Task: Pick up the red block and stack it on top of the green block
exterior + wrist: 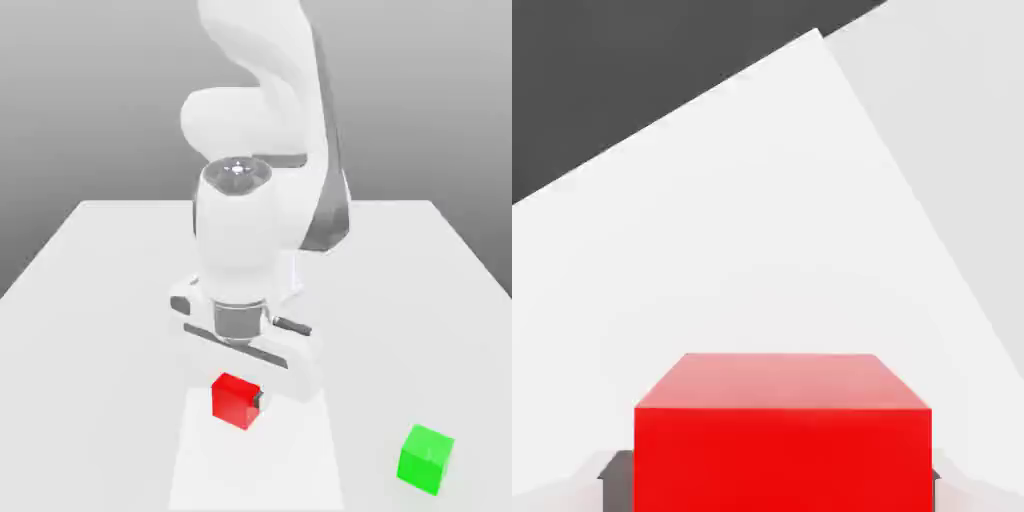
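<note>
The red block [234, 398] sits low over the white table, directly under the white hand. My gripper [238, 402] straddles it, and a dark finger pad [260, 400] presses its side towards the exterior view's right. In the hand view the red block [782, 440] is very close, with dark pads [612, 468] touching both of its sides, so the gripper [782, 475] is shut on it. I cannot tell whether the block rests on the table or hangs just above it. The green block [426, 457] stands alone near the front, towards the exterior view's right, well apart from the gripper.
The white table [100, 330] spreads wide around both blocks, its far edge meeting a grey backdrop. The arm's bulky white body [250, 230] rises over the red block.
</note>
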{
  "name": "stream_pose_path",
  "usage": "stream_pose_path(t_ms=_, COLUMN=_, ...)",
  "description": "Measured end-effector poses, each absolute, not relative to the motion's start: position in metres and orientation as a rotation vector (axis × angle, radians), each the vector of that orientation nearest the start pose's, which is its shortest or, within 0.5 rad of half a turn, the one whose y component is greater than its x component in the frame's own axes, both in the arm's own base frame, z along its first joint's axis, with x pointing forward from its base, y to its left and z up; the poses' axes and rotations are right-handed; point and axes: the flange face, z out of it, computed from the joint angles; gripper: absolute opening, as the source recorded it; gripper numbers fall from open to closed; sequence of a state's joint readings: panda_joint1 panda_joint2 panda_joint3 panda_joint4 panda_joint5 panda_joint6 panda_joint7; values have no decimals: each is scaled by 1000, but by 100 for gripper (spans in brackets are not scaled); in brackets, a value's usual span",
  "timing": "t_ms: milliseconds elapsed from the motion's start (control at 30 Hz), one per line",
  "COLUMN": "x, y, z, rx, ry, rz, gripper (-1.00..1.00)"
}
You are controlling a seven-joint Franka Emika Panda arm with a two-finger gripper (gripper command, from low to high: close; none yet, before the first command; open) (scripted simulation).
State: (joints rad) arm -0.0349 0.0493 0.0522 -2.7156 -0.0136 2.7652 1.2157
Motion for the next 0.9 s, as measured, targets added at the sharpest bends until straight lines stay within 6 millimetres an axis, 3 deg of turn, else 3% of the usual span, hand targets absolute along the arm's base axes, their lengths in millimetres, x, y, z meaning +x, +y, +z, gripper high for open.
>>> stream_pose_path(t_ms=200, x=431, y=103, z=228, rx=-2958, ry=1076, rz=-3, gripper=-100)
stream_pose_path(t_ms=367, x=438, y=188, z=243, rx=-3111, ry=450, rz=0, gripper=-100)
stream_pose_path(t_ms=433, x=439, y=204, z=232, rx=-3124, ry=338, rz=0, gripper=-100)
stream_pose_path(t_ms=533, x=439, y=208, z=195, rx=-3127, ry=305, rz=0, gripper=-100)
stream_pose_path(t_ms=567, x=438, y=209, z=186, rx=-3127, ry=302, rz=0, gripper=100)
stream_pose_path(t_ms=767, x=438, y=209, z=181, rx=-3127, ry=301, rz=0, gripper=100)
stream_pose_path(t_ms=900, x=439, y=209, z=220, rx=-3128, ry=301, rz=-2, gripper=100)
